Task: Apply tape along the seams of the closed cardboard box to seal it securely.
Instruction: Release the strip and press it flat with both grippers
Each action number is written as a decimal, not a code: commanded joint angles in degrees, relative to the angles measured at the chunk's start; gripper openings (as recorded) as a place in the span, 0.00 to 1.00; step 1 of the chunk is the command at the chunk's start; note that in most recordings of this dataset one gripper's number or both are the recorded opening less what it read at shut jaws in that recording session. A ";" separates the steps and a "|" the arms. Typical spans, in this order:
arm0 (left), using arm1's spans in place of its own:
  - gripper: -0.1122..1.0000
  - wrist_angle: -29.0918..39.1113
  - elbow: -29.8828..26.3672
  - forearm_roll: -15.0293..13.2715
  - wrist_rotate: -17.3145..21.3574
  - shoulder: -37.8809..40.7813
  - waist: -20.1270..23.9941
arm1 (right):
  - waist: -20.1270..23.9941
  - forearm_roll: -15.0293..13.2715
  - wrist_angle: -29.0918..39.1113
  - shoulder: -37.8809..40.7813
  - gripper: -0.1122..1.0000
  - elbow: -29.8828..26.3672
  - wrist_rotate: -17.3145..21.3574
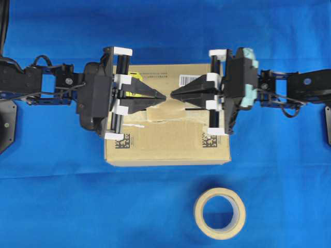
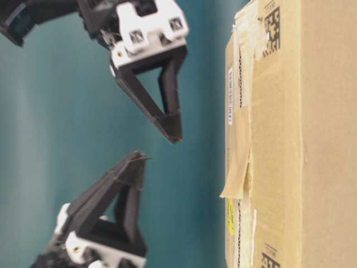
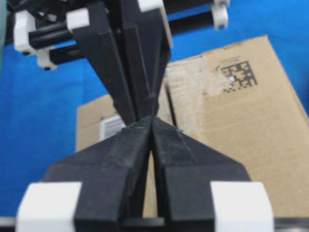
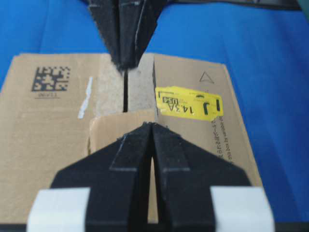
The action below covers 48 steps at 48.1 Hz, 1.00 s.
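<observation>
My left gripper [image 1: 164,96] and right gripper [image 1: 172,94]: both clenched, empty, tips nearly meeting above cardboard box [image 1: 165,147] centre, clear of lid. Tape [image 1: 164,110] lies on box top over seams [image 4: 125,92], one end curling up. Tape roll [image 1: 220,213] on blue cloth, near box.

Your left gripper [image 1: 163,96] and right gripper [image 1: 172,95] meet tip to tip above the middle of the box [image 1: 165,150], clear of its top. Both sets of jaws are fully closed and hold nothing. Both arms reach in level from opposite ends of the box.
</observation>
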 commanded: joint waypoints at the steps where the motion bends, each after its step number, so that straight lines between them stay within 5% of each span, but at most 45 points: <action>1: 0.10 -2.55 -0.09 -0.09 -1.93 0.79 -0.09 | -0.62 0.00 -0.53 1.05 0.10 -2.37 -0.09; 21: 0.10 -5.27 1.41 -0.44 -3.52 7.91 0.97 | -0.79 -0.18 1.14 7.29 0.10 -5.36 0.00; 48: 0.10 -5.62 7.73 -1.49 -3.60 8.61 3.52 | -0.18 0.00 6.06 7.03 0.10 -1.76 0.53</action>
